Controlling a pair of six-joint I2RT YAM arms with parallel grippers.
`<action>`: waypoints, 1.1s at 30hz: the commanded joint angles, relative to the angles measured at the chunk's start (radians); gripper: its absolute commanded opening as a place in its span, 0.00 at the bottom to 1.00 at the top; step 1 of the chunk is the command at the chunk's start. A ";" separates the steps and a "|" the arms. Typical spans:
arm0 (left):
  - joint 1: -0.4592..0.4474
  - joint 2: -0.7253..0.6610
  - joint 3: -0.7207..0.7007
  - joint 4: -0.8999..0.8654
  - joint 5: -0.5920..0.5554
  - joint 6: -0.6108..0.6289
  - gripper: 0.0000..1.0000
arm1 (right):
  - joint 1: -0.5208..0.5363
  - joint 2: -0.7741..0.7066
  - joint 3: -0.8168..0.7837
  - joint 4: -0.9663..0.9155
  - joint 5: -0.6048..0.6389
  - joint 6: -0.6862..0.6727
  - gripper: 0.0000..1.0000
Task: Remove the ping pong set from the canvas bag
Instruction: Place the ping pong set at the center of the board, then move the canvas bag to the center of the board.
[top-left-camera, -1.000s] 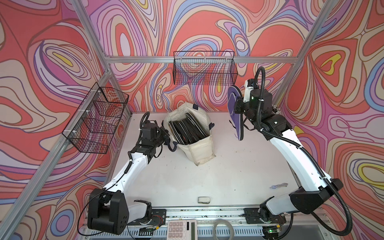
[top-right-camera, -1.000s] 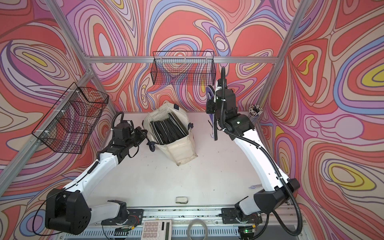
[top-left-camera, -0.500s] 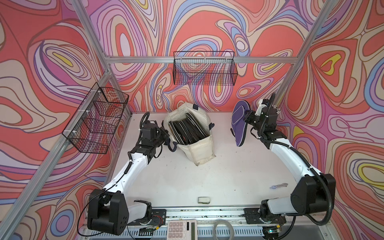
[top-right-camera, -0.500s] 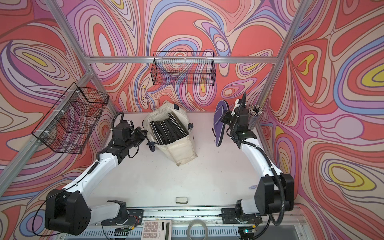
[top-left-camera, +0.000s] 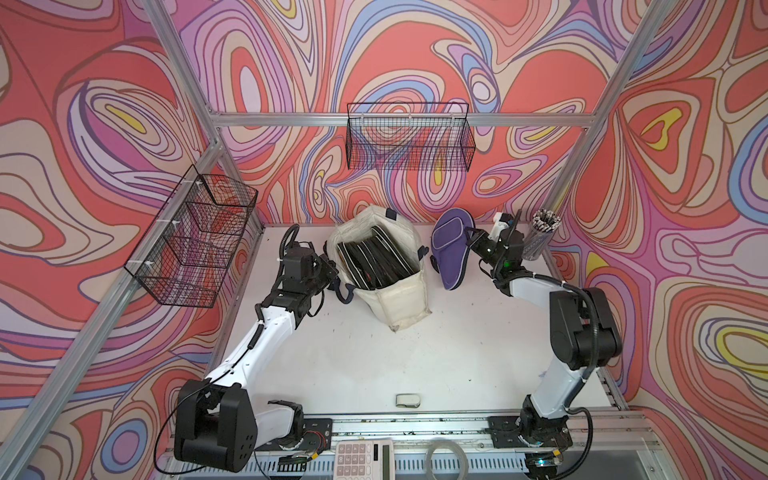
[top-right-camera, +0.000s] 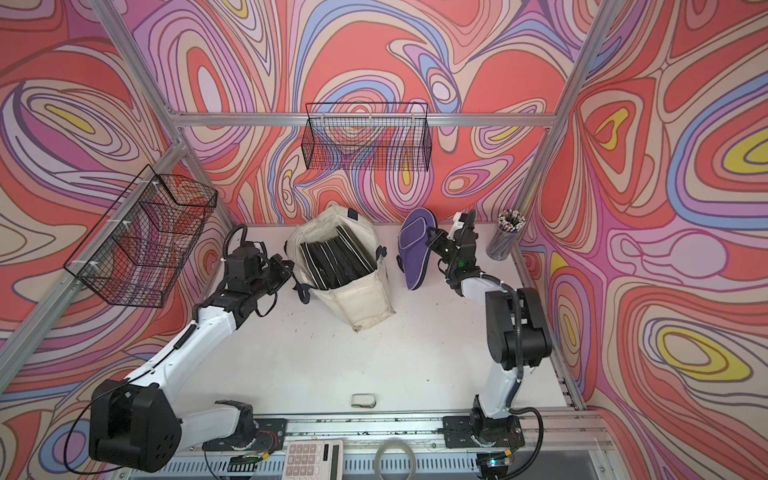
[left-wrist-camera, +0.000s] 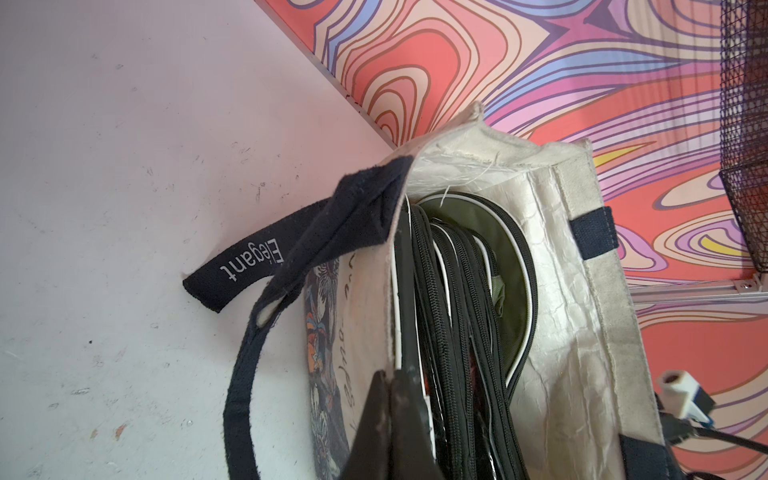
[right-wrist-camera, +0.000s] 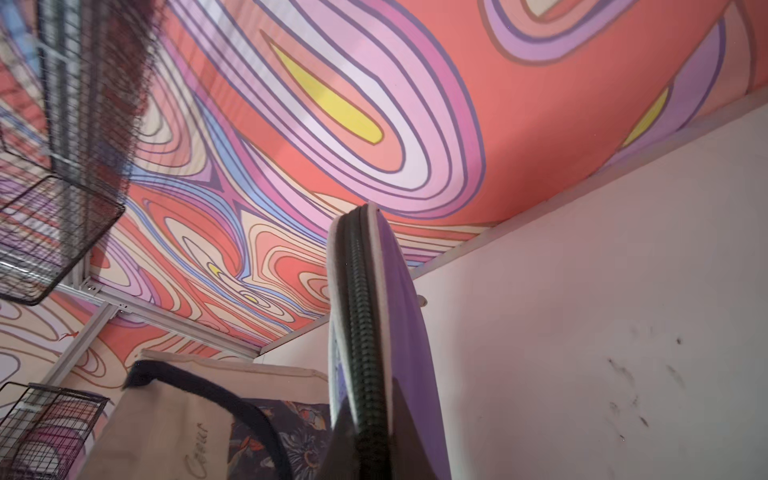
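Top views: canvas bag (top-left-camera: 405, 299) stood open near the counter's (top-left-camera: 374, 353) far edge.
Set: purple ping pong set (top-left-camera: 449, 253) was outside, just beside the bag, toward the right edge.
Left wrist: left fingers (left-wrist-camera: 374, 415) pinched the bag's rim.
Right wrist: right fingers (right-wrist-camera: 409, 440) clamped the set's zipped edge.

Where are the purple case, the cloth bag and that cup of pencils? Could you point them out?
purple paddle case (top-left-camera: 451, 253): in a top view, on its flat purple side.
canvas bag (top-left-camera: 405, 301): in a top view, on the cream outer wall below the opening.
pencil cup (top-left-camera: 537, 245): in a top view, on its mesh wall.
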 joint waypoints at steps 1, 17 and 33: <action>0.014 -0.013 0.009 0.019 -0.035 0.012 0.00 | -0.004 0.063 0.013 0.102 0.005 0.031 0.00; 0.013 0.010 0.046 0.013 0.026 0.013 0.17 | -0.002 0.150 0.108 -0.182 0.094 -0.105 0.00; -0.009 0.083 0.091 -0.107 0.084 -0.003 0.59 | 0.011 0.152 0.111 -0.183 0.100 -0.118 0.00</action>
